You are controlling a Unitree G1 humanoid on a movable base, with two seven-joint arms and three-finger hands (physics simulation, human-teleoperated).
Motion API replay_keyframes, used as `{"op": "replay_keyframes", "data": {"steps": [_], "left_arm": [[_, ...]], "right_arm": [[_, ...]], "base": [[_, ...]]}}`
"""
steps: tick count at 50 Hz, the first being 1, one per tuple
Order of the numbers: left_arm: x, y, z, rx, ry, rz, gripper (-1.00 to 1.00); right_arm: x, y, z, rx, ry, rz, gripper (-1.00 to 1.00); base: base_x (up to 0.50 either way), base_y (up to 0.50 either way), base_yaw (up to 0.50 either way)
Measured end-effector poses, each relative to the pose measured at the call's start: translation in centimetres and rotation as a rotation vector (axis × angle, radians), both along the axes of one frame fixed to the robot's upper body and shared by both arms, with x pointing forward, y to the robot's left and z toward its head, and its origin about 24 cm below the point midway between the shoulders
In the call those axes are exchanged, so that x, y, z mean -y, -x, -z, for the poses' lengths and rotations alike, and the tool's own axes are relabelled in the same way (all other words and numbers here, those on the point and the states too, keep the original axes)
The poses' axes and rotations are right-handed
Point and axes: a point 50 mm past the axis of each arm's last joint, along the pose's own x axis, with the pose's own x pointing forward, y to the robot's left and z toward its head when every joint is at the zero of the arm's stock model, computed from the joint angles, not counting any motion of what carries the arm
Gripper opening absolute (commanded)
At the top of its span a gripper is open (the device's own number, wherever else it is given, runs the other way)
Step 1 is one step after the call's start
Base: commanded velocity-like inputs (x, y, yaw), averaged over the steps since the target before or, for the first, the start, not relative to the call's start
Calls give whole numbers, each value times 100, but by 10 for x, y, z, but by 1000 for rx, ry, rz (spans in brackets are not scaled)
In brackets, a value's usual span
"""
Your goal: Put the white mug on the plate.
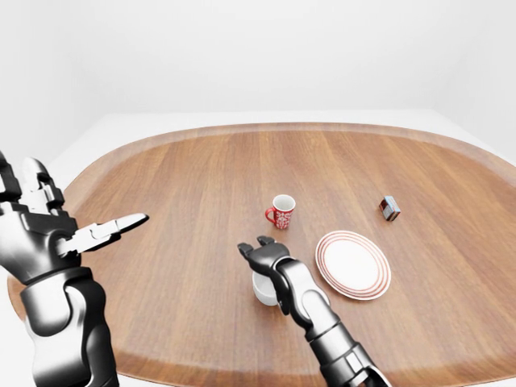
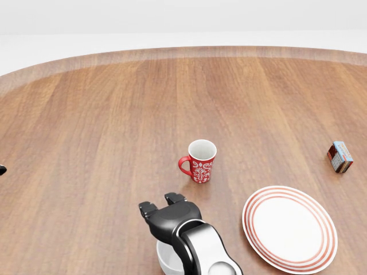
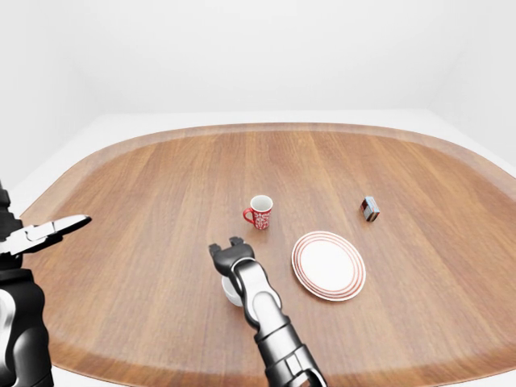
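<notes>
Wooden oval counter, white walls behind. Right hand low in head view, directly over white mug, covering its top; grip cannot tell. Mug stands on counter just left of striped plate, not touching it. Left hand raised at left edge of left-eye view, fingers spread wide, empty. Beyond: red mug, upright. Farther right: small box.

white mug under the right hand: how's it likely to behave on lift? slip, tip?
The white mug looks rigid and glazed, so probably slippery under the right hand, whose grip on it can't be judged here. It stands squat and upright on the table, so likely stable if nudged. The plate has a low rim; setting down should be forgiving.
</notes>
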Motion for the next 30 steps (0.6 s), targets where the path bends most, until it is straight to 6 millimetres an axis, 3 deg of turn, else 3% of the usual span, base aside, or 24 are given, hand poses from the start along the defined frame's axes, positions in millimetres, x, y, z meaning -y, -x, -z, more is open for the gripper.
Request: {"op": "replay_keyframes", "data": {"steps": [30], "left_arm": [[1,0,1,-5,3,2,100]], "right_arm": [[1,-17,18,-120,51,47,100]], "base": [[0,0,0]]}}
